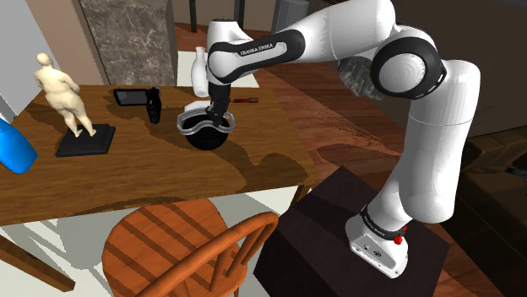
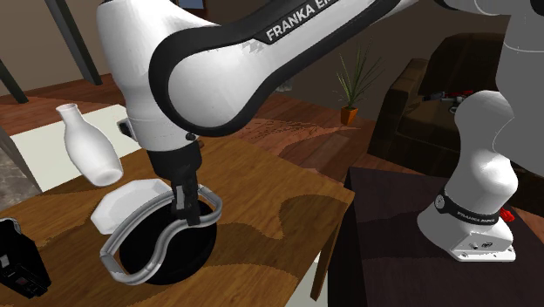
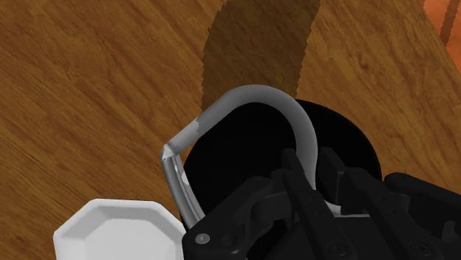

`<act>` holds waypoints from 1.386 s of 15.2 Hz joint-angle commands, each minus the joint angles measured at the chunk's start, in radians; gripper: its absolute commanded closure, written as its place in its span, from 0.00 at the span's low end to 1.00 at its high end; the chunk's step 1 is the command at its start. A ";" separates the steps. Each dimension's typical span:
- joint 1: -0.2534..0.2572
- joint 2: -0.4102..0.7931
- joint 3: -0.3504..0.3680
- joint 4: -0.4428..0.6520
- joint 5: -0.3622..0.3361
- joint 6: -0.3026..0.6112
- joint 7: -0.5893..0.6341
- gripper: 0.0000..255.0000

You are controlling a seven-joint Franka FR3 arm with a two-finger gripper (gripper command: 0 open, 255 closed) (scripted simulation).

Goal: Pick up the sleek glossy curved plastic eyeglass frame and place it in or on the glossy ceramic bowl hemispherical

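A grey curved eyeglass frame [image 2: 131,262] lies across the rim of a black hemispherical bowl [image 2: 166,253] on the wooden table [image 1: 143,173]. My gripper [image 2: 185,209] stands straight above the bowl, its fingers shut on the frame's near side. In the shoulder view the frame [image 1: 203,126] rings the top of the bowl [image 1: 207,141] under the gripper [image 1: 221,115]. In the wrist view the frame [image 3: 251,100] arches over the dark bowl [image 3: 236,155] and passes between the fingers of the gripper [image 3: 314,173].
A white octagonal plate [image 2: 122,205] touches the bowl's far side, and a white vase [image 2: 87,148] stands behind it. A figurine [image 1: 66,93] on a black base, a black camera [image 1: 139,99] and a blue object [image 1: 13,148] sit further along. A wooden chair [image 1: 186,253] stands at the table's front.
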 commanded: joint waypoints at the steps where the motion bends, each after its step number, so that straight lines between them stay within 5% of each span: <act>1: 0.000 0.000 0.000 0.000 0.000 0.000 0.000 1.00; 3: 0.000 0.000 0.000 0.000 0.000 0.000 0.000 1.00; 4: 0.000 0.000 0.000 0.000 0.000 0.000 0.000 0.00; 9: 0.000 0.000 0.000 0.000 0.000 0.000 0.000 0.00; 13: -0.005 -0.037 -0.003 0.074 -0.004 -0.111 0.003 0.00; 21: -0.005 -0.037 -0.003 0.074 -0.004 -0.111 0.003 0.00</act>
